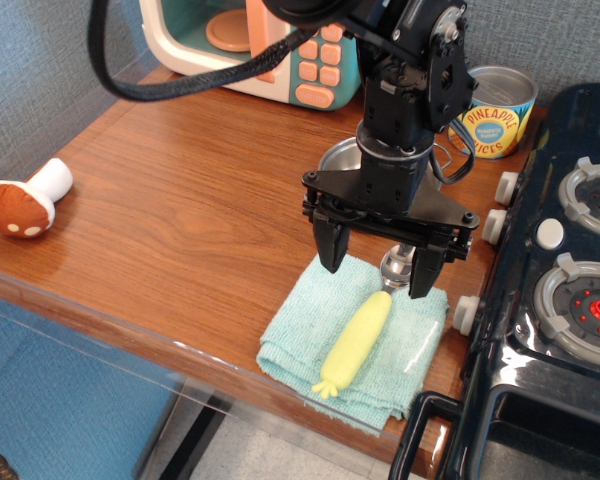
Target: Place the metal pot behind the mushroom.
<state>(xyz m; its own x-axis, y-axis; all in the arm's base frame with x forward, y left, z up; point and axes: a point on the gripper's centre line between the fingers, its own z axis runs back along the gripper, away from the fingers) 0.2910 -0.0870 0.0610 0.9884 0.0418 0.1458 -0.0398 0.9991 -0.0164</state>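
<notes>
The metal pot [338,159] stands on the wooden table behind my gripper; only its shiny left rim and a wire handle on the right show, the rest is hidden by the arm. The mushroom [22,203], with a reddish-brown white-dotted cap and a white stem, lies on its side at the far left of the table. My gripper [376,276] is open and empty, pointing down in front of the pot, its fingertips just above a teal cloth.
A teal cloth [300,335] with a yellow-handled spoon lies at the front edge. The spoon's small shiny metal end lies below the fingers. A pineapple can [493,112] stands back right, a toy microwave [250,45] at the back, a dark toy stove [560,300] on the right.
</notes>
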